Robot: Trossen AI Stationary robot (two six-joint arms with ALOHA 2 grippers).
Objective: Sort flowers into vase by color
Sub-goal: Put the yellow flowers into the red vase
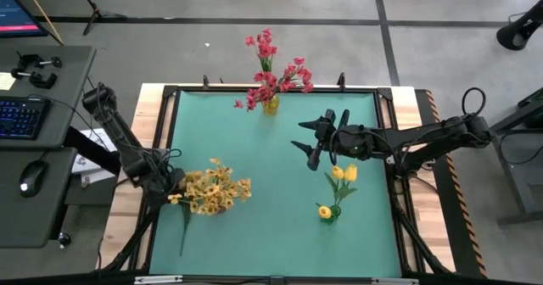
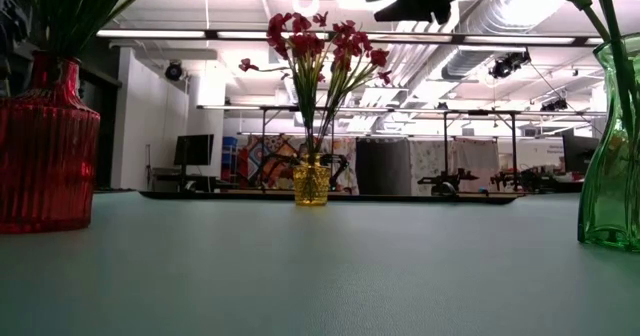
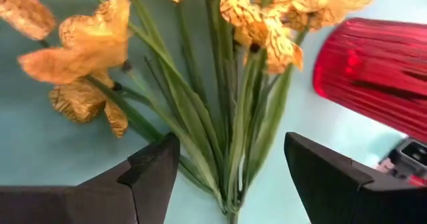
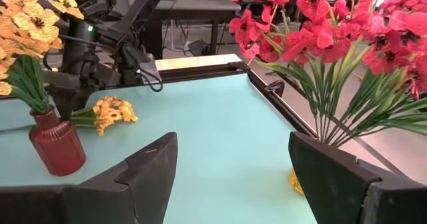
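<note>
On the green worktop (image 1: 280,226), from left: left claw (image 1: 174,186) spread wide around orange-yellow flowers (image 1: 214,190) lying by the red vase (image 4: 57,144); red-pink flowers (image 1: 273,73) upright in yellow vase (image 2: 311,183); right claw (image 1: 307,142) spread, empty, hovering above yellow tulips (image 1: 343,175) in green vase (image 2: 612,166).

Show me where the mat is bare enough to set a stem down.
The middle of the green mat, between the red flowers at the far edge and the orange-yellow flowers, is bare, as is the near middle strip. The left edge is crowded: left gripper, red vase, a loose spray. Yellow buds fill the right.
</note>
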